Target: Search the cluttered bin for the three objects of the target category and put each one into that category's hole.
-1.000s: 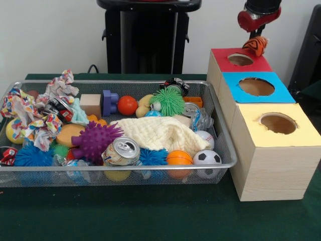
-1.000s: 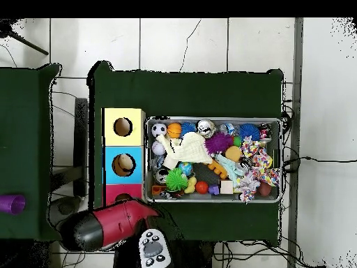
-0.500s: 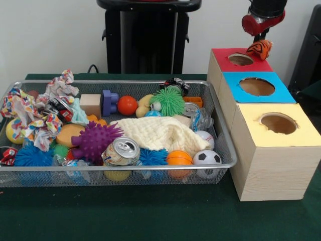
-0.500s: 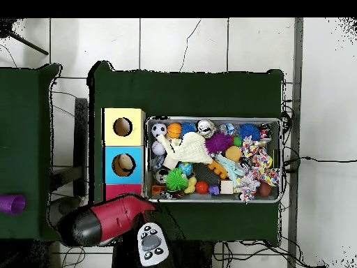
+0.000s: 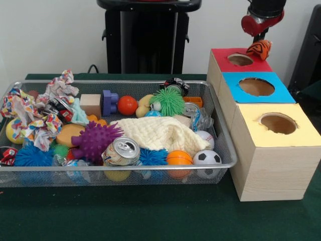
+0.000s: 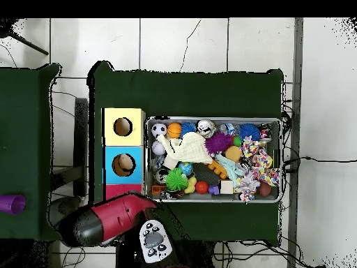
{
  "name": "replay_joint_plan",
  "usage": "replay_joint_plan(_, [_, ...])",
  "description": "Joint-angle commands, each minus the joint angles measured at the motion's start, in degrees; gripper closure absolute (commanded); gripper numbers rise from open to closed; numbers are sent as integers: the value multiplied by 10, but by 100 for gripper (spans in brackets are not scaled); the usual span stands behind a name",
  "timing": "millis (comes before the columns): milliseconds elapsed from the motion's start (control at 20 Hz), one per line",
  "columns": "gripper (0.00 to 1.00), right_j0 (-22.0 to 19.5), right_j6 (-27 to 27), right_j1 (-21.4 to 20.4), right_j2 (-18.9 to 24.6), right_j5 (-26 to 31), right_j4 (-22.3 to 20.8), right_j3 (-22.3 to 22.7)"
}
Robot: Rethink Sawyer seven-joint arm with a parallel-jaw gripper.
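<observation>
My gripper (image 5: 259, 45) hangs at the far right, above the back edge of the red box (image 5: 223, 56). It is shut on an orange toy with black stripes (image 5: 259, 49), which sits just behind and right of the red box's round hole (image 5: 240, 59). The wire bin (image 5: 220, 135) holds spiky balls, a soccer ball (image 5: 206, 157), a can (image 5: 121, 151), blocks, crumpled paper and a cream cloth (image 5: 160, 133). In the overhead view the red arm (image 6: 115, 218) covers most of the red box (image 6: 115, 190), hiding the gripper and the toy.
A blue box (image 5: 283, 93) and a yellow box (image 5: 251, 123), each with a round hole, stand in a row in front of the red one, right of the bin. A black pedestal (image 5: 148, 35) rises behind the bin. Green cloth covers the table (image 5: 150, 216).
Over the second the arm head shifted slightly right, and the striped toy moved a little right and down past the red hole. Nothing in the bin moved.
</observation>
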Motion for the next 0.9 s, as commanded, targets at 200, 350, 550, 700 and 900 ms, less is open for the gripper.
replay_joint_plan(200, [100,-54,-16,33,6,-36,-83,-51])
replay_joint_plan(350, [100,-61,-15,32,5,-38,-95,-51])
replay_joint_plan(550, [100,-69,-15,32,7,-39,-110,-55])
replay_joint_plan(700, [100,-80,-15,31,9,-32,-115,-52])
replay_joint_plan(900, [100,-96,-21,24,19,-36,-129,-46])
